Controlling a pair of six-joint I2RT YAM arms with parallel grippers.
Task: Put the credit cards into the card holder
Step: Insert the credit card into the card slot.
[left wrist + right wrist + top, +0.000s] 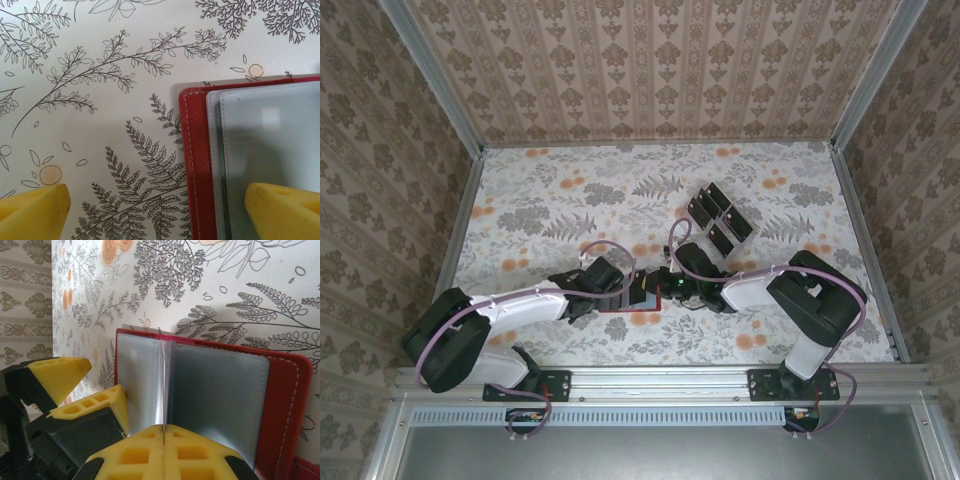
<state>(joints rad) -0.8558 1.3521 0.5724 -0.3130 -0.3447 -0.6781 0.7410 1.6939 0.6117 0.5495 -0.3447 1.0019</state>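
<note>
Claws are being used unevenly: the right claw [164,432] is being held pressed together on a thin pale leaf [163,380] inside the card holder [285,405], so that the leaf is being stood upright from the open red cover, whose grey inside is being shown face up on the desk [550,200], toward its near edge and between the two arms. The left claw [155,200] is being held spread wide and empty, one finger hanging above the grey inside by the holder's corner and the other above the bare patterned desk just beside it; whether either is touching cannot be told. Since so slim a leaf is being gripped at its edge, it is, by this reading, being put at risk of slipping free or creasing under a stronger pull, and the light holder is being exposed to dragging or lifting, since nothing is visibly being pressed down on it. The credit cards [720,215] are being seen in a tight cluster farther back on the desk, well apart from the holder, so a claw is being required to travel for them; if the right one is being opened for that, the pocket is probably being allowed to fall shut. Thin cards lying flat and close together are also being made awkward to take singly, so two may be caught at once, or one pushed away.
</note>
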